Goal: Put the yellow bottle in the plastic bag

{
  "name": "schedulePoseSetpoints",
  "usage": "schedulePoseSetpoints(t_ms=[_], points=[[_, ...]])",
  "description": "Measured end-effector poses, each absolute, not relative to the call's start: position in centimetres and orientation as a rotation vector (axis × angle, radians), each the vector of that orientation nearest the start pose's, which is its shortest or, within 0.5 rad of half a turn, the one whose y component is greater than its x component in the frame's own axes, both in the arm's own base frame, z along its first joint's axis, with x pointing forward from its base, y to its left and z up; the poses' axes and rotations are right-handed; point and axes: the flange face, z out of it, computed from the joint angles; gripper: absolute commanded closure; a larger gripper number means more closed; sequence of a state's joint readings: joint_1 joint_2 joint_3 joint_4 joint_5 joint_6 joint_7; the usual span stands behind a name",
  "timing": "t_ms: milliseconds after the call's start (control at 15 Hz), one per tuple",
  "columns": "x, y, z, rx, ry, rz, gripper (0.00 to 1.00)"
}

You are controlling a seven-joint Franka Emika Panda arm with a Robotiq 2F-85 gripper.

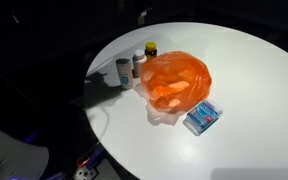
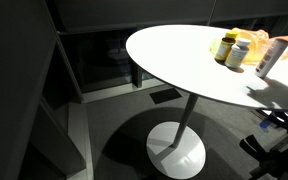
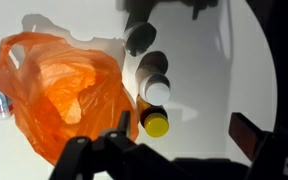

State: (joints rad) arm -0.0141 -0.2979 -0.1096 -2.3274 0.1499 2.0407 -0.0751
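Observation:
The yellow bottle has a yellow cap and an amber body and stands upright on the white table, right beside the orange plastic bag. It also shows in both exterior views. The bag lies crumpled near the table's middle, and its edge shows in an exterior view. My gripper is open and empty above the table. The yellow cap sits just inside its left finger. I cannot make out the gripper in the dark exterior views.
A white-capped bottle and a dark-topped grey canister stand in a cluster with the yellow bottle. A blue packet lies by the bag. The round table has an edge close to the bottles; the surroundings are dark.

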Motion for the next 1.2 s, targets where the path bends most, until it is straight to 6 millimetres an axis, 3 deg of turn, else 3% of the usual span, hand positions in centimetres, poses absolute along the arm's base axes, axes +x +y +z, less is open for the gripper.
schedulePoseSetpoints(t_ms=[200, 933, 1000, 1067, 1200], points=[[47.3, -4.4, 45.0, -3.043, 0.129, -0.003, 0.0], [53.4, -2.6, 37.3, -3.136, 0.003, 0.126, 0.0], [53.8, -2.4, 36.8, -3.138, -0.005, 0.128, 0.07], [54.2, -2.3, 36.4, -3.139, -0.011, 0.133, 0.26], [54.8, -2.2, 35.6, -3.139, -0.016, 0.146, 0.44]])
